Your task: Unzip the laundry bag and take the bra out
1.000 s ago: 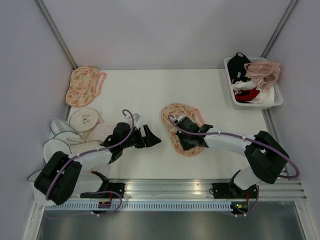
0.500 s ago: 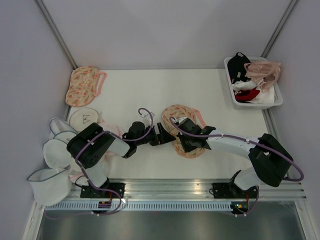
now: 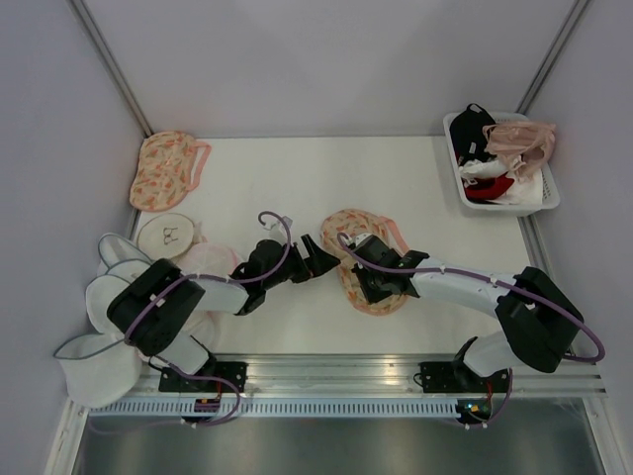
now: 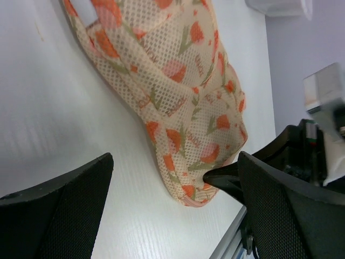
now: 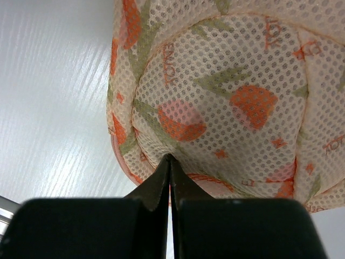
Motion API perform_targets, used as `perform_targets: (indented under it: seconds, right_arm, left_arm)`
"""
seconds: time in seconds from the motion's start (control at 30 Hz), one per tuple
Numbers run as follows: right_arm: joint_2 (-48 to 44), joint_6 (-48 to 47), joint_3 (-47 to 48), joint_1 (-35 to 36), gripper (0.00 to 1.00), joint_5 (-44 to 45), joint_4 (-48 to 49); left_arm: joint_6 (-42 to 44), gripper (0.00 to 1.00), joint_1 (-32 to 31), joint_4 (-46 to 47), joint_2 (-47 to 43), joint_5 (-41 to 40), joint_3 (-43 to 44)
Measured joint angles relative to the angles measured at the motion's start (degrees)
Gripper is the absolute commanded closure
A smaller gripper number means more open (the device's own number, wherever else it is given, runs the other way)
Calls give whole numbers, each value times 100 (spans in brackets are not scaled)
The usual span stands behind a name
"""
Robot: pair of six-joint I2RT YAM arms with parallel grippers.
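Laundry bag (image 3: 348,226) apparently still zipped, bra unseen. Left gripper (image 4: 172,167): jaws spread beside bag. Right gripper (image 5: 170,159): jaws pressed together at mesh edge.

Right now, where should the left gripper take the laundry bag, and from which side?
Probably the rim seam on the laundry bag's left edge, coming in low from the left. The bag lies flat with a domed middle, likely too wide to pinch, and its thin edge faces the open left gripper. The right gripper, shut, sits at the near end, so grip farther up.
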Motion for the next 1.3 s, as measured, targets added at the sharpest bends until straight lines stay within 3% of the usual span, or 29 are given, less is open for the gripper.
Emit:
perform_targets:
  seconds: [0.13,0.43,0.5,0.67,0.9,0.93,1.0,1.03,1.07,1.3]
  right_arm:
    - [0,2,-2,0,99,2,0]
    - [-22,2,-31,0,100,-22,20]
    - [-66,26,-31,0,75,-28,-15]
    - [-643,-52,46,20,45,-332,-295]
    - [-1021,-238,1340,101,39,-271,-721]
    - [-966,-258,1513,105,39,-184,-756]
    - [-778,-273,1775,111,56,-33,-778]
    - [-647,-273,1845,114,73,15,-765]
    - [-531,-291,1880,118,99,48,-750]
    - [699,149,1937,149,100,588,-422]
  left_arm:
    - [2,0,0,-723,-621,-417,96]
    - [-20,0,0,-1366,-855,-828,131]
    - [-68,0,-2,-1401,-1043,-881,13]
    - [-142,0,0,-1600,-2072,-1130,-452]
    - [-168,0,0,-2232,-3974,-1488,-824]
    - [-177,0,-2,-2365,-4218,-1543,-861]
    - [-197,0,-2,-2632,-4660,-1657,-925]
    - [-203,0,-2,-2791,-4885,-1711,-953]
    - [-214,0,-2,-2931,-5077,-1768,-975]
    - [-306,0,-2,-3694,-6133,-1967,-1344]
